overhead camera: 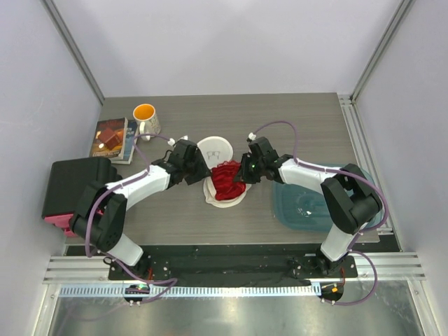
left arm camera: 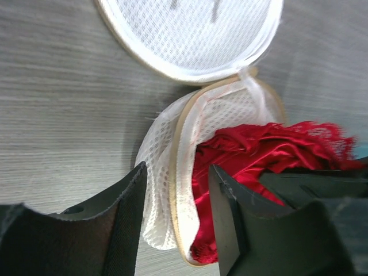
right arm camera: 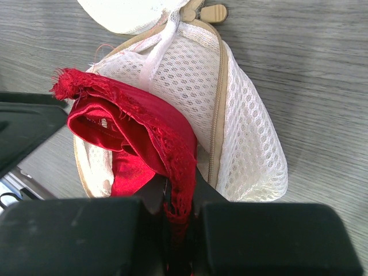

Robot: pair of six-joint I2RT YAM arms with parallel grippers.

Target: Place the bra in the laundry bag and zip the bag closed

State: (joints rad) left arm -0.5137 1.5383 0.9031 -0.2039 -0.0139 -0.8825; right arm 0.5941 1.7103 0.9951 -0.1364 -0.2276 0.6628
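One red bra (overhead camera: 227, 179) sits half inside the one open laundry bag (left arm camera: 158, 155). Two grippers — right gripper (right arm camera: 174, 210) pinching the bra's lace, left gripper (left arm camera: 177, 192) parted astride the bag's rim. Only the right wrist view shows the zipper pull (right arm camera: 210, 12).

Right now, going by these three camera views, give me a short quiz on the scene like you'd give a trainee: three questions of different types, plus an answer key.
1. True or false: the laundry bag is zipped shut.
2. Multiple choice: which end effector pinches the red bra? A) the left one. B) the right one.
3. Fill in the blank: at the table's far left corner, the mug stands next to some ____.

Key
1. False. It lies open, with the bra only partly inside.
2. B. The right end effector is closed on the red fabric.
3. books
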